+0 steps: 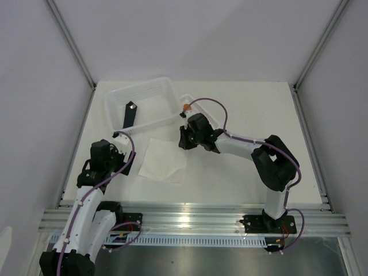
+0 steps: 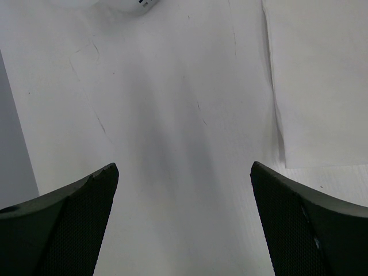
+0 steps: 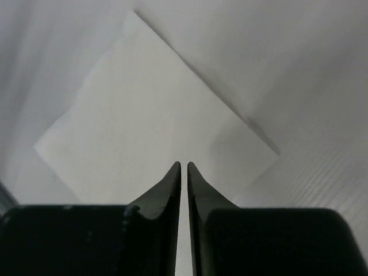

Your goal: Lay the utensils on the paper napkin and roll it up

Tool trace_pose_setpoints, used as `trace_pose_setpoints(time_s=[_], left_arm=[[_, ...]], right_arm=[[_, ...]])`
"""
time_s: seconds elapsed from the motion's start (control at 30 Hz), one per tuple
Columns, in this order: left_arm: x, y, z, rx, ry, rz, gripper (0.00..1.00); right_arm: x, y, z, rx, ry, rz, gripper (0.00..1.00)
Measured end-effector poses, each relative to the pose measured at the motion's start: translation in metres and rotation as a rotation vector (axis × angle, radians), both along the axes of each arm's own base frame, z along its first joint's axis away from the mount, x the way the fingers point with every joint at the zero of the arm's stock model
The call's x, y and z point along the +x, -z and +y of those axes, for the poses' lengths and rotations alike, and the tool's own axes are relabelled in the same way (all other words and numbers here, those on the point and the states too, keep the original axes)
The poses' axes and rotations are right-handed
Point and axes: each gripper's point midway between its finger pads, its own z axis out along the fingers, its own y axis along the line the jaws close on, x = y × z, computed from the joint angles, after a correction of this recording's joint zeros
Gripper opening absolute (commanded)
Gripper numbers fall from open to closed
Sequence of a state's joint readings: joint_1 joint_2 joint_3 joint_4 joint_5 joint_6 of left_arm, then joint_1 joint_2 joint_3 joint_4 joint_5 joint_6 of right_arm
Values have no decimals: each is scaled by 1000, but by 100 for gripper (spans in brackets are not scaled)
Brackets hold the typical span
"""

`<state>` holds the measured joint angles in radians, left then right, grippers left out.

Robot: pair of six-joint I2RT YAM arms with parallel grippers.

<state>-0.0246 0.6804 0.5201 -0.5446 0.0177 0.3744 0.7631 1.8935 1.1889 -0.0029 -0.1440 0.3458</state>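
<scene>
The paper napkin (image 1: 164, 160) lies flat and unrolled on the table between the two arms, with nothing on it. It also shows in the right wrist view (image 3: 149, 115) and at the right edge of the left wrist view (image 2: 322, 80). One orange utensil (image 1: 186, 107) shows behind the right wrist in a small clear tray; the other utensils are hidden. My right gripper (image 1: 183, 142) (image 3: 184, 164) is shut with nothing seen between its jaws, just above the napkin's far right corner. My left gripper (image 1: 122, 147) (image 2: 183, 165) is open and empty over bare table left of the napkin.
A large clear plastic tray (image 1: 150, 86) stands at the back left and holds a black flat bar with a white dot (image 1: 130, 112). Its near corner (image 2: 138, 3) lies just ahead of the left gripper. White walls enclose the table on three sides.
</scene>
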Motion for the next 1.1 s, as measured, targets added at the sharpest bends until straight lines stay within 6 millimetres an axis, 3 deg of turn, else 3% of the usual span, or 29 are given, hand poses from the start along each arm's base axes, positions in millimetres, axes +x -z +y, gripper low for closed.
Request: trace_pose_setpoints(time_s=[0.07,0.17,0.27,0.33,0.4,0.5,0.6,0.73,0.83,0.93,1.1], left_arm=[[0,0,0,0,0,0,99],[0,1,0,1,0,3,100],[1,8,9,36,-39,24,100],[0,15,19,71,-79,49,100],[-2,23,27,96,-113,73,100],[-7,28,38,114,-159,87,99],[-7,25,46,124,-198,71,99],[-6,23,53,139,-228,60,99],[-5,21,54,140,-232,53,100],[-4,20,54,142,-235,46,100],[-2,19,55,143,-238,37,100]], right_arm=[[6,-36,4,41,-20,-43,20],[35,-109,2,150,-19,-156,24],[77,-170,-28,210,53,-287,25],[105,-194,-53,215,110,-356,24],[133,-200,-76,188,157,-387,22],[167,-181,-85,131,166,-381,19],[188,-130,-74,62,115,-306,17],[182,-49,-64,-31,44,-154,16],[167,-7,-63,-88,8,-62,15],[159,9,-60,-110,-16,-30,16],[165,14,-52,-123,-28,-44,20]])
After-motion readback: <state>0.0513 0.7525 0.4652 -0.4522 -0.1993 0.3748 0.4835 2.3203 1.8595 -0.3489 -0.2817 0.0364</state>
